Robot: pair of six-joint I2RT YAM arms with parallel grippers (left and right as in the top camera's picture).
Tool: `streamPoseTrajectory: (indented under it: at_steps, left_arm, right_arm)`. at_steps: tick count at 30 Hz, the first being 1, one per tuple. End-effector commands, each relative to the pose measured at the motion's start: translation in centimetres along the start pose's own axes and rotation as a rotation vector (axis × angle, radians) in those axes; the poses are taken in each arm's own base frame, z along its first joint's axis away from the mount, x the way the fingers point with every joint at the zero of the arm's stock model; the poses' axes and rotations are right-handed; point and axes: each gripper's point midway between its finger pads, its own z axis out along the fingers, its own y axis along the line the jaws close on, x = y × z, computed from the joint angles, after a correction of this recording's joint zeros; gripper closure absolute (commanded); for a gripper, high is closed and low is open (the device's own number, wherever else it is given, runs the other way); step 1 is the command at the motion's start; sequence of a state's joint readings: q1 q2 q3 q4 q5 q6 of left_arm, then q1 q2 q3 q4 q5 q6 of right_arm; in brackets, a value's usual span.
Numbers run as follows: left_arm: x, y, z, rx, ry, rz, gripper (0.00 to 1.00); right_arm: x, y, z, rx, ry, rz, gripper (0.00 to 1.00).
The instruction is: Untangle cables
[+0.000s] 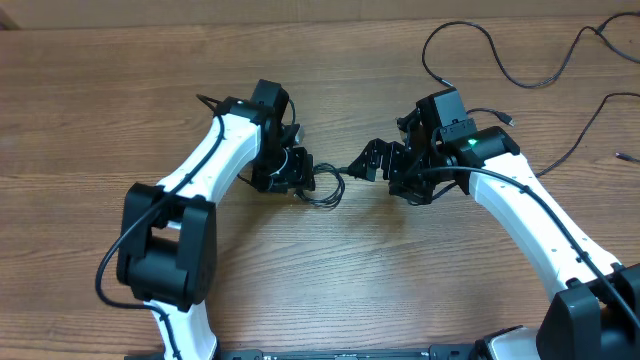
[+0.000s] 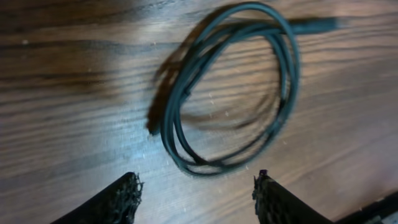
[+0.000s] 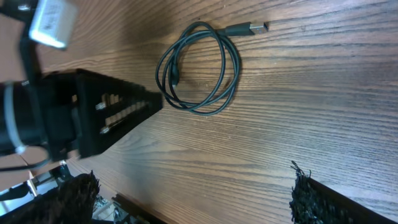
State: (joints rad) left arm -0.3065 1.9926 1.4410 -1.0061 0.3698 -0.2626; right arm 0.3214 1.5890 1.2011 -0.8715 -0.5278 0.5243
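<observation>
A small coil of thin black cable point(image 1: 338, 190) lies flat on the wooden table between my two arms. In the left wrist view the coiled cable point(image 2: 291, 74) rests just ahead of my left gripper point(image 2: 196, 190), whose jaws stand apart with only bare wood between them. In the right wrist view the coiled cable point(image 3: 202, 111) shows a silver-tipped plug point(image 3: 252, 28) pointing right. My right gripper point(image 3: 186, 196) is open wide and empty, well short of the coil. From overhead, the left gripper point(image 1: 298, 178) is at the coil's left edge and the right gripper point(image 1: 372, 160) just right of it.
More loose black cables point(image 1: 470, 35) trail across the back right of the table, one ending in a small plug point(image 1: 505, 118), another point(image 1: 590, 115) running toward the right edge. One finger point(image 3: 112, 115) of the left gripper reaches into the right wrist view.
</observation>
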Motion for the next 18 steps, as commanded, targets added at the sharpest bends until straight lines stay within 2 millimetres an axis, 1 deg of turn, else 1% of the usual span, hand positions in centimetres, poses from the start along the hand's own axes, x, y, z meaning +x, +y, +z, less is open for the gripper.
streamPoseTrajectory:
  at_steps: [1,6,10,16,17,18]
  left_arm:
    - [0.2,0.6,1.4,-0.021,0.03,-0.041,0.44]
    - [-0.2,0.6,1.7,-0.017,0.019,-0.037,0.44]
    - [-0.5,0.7,1.6,-0.014,0.008,-0.039,0.49]
    - [-2.0,1.2,1.2,0.001,-0.045,-0.042,0.49]
    - [-2.2,1.2,1.2,0.002,-0.051,-0.043,0.5]
    - [-2.3,1.4,1.1,0.003,-0.056,-0.045,0.53]
  right_arm:
    - [0.4,0.0,0.1,-0.003,0.013,0.008,0.0]
    - [0.6,-0.1,0.1,0.002,0.02,0.012,0.0]
    - [0.6,-0.1,0.1,0.002,0.021,0.01,0.0]
    - [0.6,-0.1,0.1,0.002,0.021,0.01,0.0]
    - [0.6,-0.1,0.1,0.003,0.023,0.011,0.0]
    - [0.7,-0.1,0.1,0.004,0.024,0.011,0.0]
